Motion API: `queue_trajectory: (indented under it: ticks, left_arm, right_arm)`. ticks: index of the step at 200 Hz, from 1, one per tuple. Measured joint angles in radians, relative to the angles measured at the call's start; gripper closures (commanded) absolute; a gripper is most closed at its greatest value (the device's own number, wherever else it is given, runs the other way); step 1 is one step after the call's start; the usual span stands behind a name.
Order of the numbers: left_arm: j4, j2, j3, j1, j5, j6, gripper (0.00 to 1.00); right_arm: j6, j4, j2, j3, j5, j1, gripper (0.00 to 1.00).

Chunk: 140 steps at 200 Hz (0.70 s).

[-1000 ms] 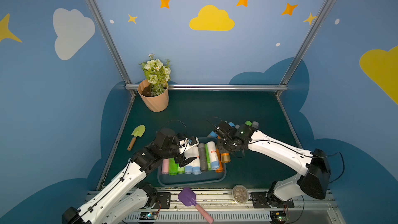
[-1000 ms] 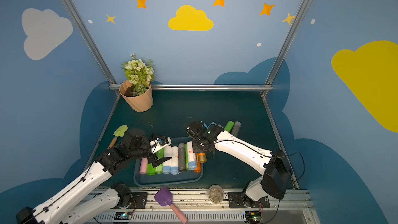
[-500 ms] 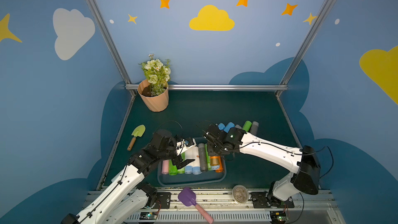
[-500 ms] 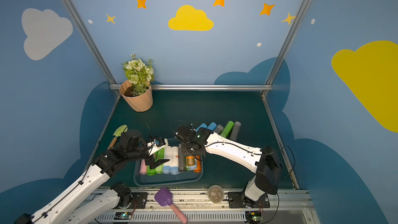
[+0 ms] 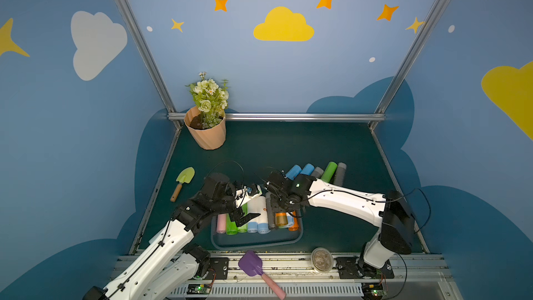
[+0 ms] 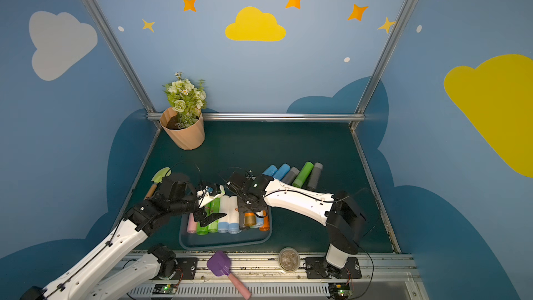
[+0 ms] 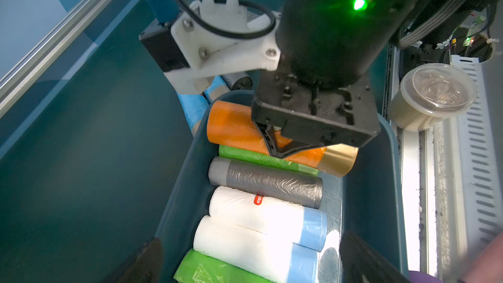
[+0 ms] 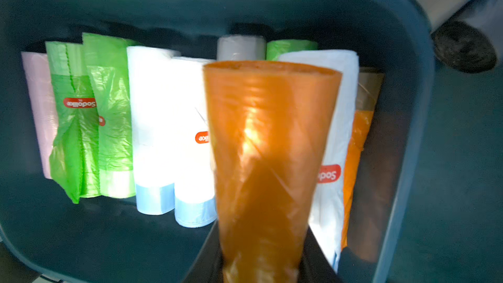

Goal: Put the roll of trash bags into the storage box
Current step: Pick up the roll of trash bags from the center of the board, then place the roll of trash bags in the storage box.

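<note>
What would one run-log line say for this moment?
right gripper: shut on orange roll | position: over storage box | left gripper: open

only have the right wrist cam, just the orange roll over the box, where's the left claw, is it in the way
Observer: The left claw hangs wide open and empty over the left part of the storage box, apart from the right claw gripping the orange roll.
Operator: ok how many rolls outside the box
Observer: Out there, five rolls lie side by side on the table beyond the box: two blue, grey, green, grey.
Operator: anything at the front edge
Observer: A purple scoop and a lidded clear cup sit on the front rail.
</note>
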Motion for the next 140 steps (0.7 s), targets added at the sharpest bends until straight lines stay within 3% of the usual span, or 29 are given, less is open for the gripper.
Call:
queue_trajectory:
  ticks: [140]
  left_arm:
    - [-0.016, 0.000, 0.000, 0.006, 0.002, 0.003, 0.00]
  right_arm:
    - [0.008, 0.030, 0.038, 0.003, -0.018, -0.001, 0.72]
